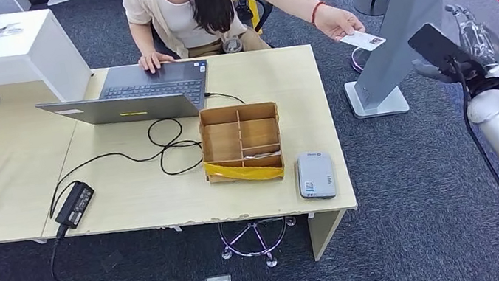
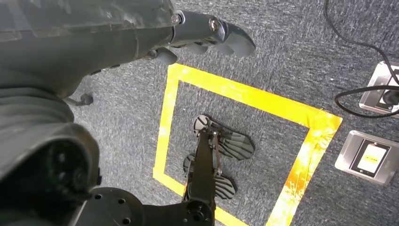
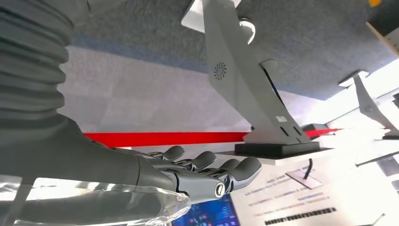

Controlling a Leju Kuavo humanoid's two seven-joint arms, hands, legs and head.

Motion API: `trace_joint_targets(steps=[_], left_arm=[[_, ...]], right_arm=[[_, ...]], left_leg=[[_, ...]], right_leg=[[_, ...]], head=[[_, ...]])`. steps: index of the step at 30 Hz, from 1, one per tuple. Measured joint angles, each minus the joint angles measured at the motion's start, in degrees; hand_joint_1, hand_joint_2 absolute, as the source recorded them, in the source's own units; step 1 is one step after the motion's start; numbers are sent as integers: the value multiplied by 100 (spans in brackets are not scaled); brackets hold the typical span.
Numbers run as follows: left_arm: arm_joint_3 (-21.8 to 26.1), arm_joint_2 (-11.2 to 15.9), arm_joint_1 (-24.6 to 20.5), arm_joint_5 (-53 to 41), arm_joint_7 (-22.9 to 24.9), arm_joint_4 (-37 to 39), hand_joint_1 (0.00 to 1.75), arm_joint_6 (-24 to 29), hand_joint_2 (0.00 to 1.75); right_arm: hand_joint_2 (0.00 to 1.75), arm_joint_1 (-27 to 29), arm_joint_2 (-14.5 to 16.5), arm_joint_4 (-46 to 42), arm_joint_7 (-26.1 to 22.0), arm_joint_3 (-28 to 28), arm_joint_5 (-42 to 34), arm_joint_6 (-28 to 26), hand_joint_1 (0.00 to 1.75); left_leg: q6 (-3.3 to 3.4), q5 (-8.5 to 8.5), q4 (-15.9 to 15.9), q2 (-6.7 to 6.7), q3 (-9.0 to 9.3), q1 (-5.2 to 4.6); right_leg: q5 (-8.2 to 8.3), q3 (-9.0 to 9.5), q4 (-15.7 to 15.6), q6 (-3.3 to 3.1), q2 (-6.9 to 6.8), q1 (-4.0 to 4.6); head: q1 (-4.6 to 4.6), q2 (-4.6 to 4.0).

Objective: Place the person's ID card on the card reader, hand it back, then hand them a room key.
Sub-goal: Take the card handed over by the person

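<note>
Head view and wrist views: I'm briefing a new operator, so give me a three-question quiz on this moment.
1. True or false: the ID card is already lying on the card reader.
2. Who holds the card? A) the right hand B) a person's hand C) the left hand
3. Fill in: the reader lies on the table beside the cardboard ___.

Key: 1 false, the person holds it out past the table edge. 2 B; the robot's hands hold nothing. 3 box.
</note>
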Motion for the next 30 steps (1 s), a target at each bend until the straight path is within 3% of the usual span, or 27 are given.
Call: trace_joint_targets(steps=[10,22,23,26,27,30], left_arm=[[-51,60,5,22,10,0,0,4,0],[-132,69,7,45,20,1,0,43,0],[-137,69,7,46,22,1,0,48,0],[-139,69,7,52,23,3,0,49,0],[-139,69,9,58,23,4,0,48,0],[-139,75,10,91,24,7,0,46,0]], right_arm=[[175,25,340,2,25,511,261,-196,0],[175,36,629,2,-48,628,260,-267,0],[175,37,650,2,-58,638,260,-282,17],[175,39,698,2,-86,657,251,-290,148],[175,39,710,2,-92,660,243,-282,175],[175,43,751,2,-101,662,196,-242,175]], left_leg=[[0,0,0,1,0,0],[0,0,0,1,0,0],[0,0,1,1,0,0],[0,0,1,1,0,0],[0,0,1,1,0,0],[0,0,1,1,0,0]], right_leg=[[0,-3,0,0,1,0],[0,-3,0,0,2,0],[0,-4,0,0,2,0],[0,-4,0,0,2,0],[0,-4,0,0,2,0],[0,-4,0,0,3,0]], head=[[-1,0],[-1,0],[-1,0],[0,1],[0,1],[0,1]])
